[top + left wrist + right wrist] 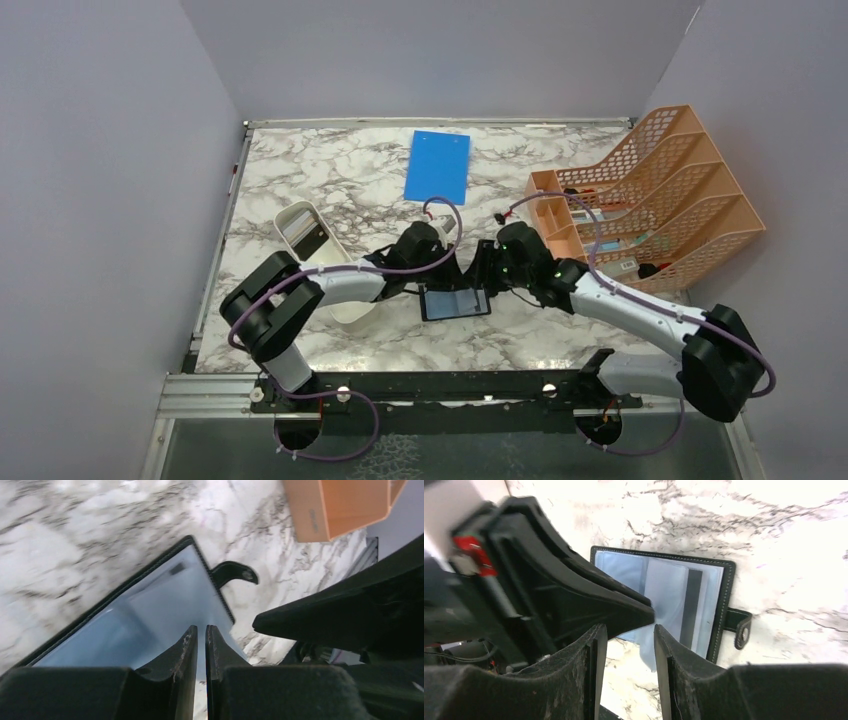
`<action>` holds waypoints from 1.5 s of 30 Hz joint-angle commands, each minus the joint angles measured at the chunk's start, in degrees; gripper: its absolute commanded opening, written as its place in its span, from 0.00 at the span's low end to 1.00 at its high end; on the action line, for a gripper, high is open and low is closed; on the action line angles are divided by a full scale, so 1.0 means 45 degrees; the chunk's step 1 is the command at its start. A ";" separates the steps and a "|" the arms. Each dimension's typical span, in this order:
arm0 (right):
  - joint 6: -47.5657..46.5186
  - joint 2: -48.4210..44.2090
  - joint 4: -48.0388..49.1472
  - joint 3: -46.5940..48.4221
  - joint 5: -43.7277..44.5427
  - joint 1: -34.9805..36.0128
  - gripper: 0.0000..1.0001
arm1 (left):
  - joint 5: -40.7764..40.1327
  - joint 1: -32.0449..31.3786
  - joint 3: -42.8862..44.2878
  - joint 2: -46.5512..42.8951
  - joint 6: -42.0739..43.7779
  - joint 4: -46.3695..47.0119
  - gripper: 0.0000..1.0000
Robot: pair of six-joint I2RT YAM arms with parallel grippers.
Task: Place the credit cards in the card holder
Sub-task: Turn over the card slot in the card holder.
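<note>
Work centres on the card holder. In the top view it lies open and flat on the marble table, near the front edge, and the two arms meet over it from left and right. A white tray sits just to its left, a blue board lies further back, and an orange rack stands at the right. Whether loose credit cards lie in the tray is too small to tell.

From the left wrist, the left gripper has its jaws drawn almost together, and nothing shows in the slit between them. Its tips hang over the holder's grey-blue inside. Whether they touch it or nip a pocket leaf I cannot tell. The snap tab sticks out from the far edge onto bare marble.

From the right wrist, the right gripper has its jaws apart and empty, just beside the holder's near edge. A pale card with a dark stripe sits in a clear pocket of the black, white-stitched case. It looks mostly in, though how deep is unclear.

The step in hand, as I judge it, is seating that card. To do it well, the left tips should pin the leaf so the light case cannot slide. The right fingers should nudge the card's edge low and straight along the pocket without buckling the thin sleeve.
</note>
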 commanded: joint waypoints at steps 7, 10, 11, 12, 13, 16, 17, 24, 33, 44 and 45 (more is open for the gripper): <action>-0.1171 -0.1749 -0.1641 0.0383 -0.0467 -0.0054 0.30 | 0.0499 -0.0601 0.2032 0.1992 -0.0167 0.0204 0.14; -0.0937 -0.1319 -0.0825 -0.0075 -0.1077 -0.0055 0.24 | 0.0061 -0.0584 0.2011 0.1701 -0.0011 -0.0156 0.14; -0.0904 -0.1127 -0.0599 -0.0164 -0.1184 -0.0054 0.22 | -0.0096 -0.0593 0.2042 0.1498 0.0090 -0.0335 0.14; -0.0856 -0.0918 -0.0377 -0.0236 -0.1275 -0.0054 0.21 | -0.0286 -0.0587 0.2099 0.1299 0.0198 -0.0567 0.14; -0.0833 -0.0735 -0.0130 -0.0323 -0.1345 -0.0054 0.20 | -0.0520 -0.0562 0.2187 0.1174 0.0346 -0.0850 0.14; -0.0726 -0.0169 0.0537 -0.0494 -0.1494 -0.0059 0.17 | -0.1406 -0.0399 0.2568 0.0211 0.0835 -0.1907 0.15; -0.0695 -0.0005 0.0702 -0.0512 -0.1507 -0.0057 0.17 | -0.1676 -0.0321 0.2680 -0.0024 0.1004 -0.2248 0.15; -0.0683 0.1323 0.1154 -0.0359 -0.0451 -0.0056 0.17 | -0.3447 0.0568 0.3194 -0.1882 0.2152 -0.5284 0.18; -0.0841 0.2837 0.1201 -0.0520 0.0389 -0.0054 0.18 | -0.5974 0.2121 0.4020 -0.4853 0.6393 -0.9750 0.25; -0.1123 -0.0058 -0.0329 -0.0302 -0.0045 -0.0054 0.36 | -0.5127 0.5086 0.3290 -0.6181 1.3231 -0.9400 0.40; -0.1164 -0.0403 -0.0529 -0.0214 -0.0088 -0.0054 0.38 | -0.4641 0.5580 0.3283 -0.6118 1.3625 -0.9384 0.42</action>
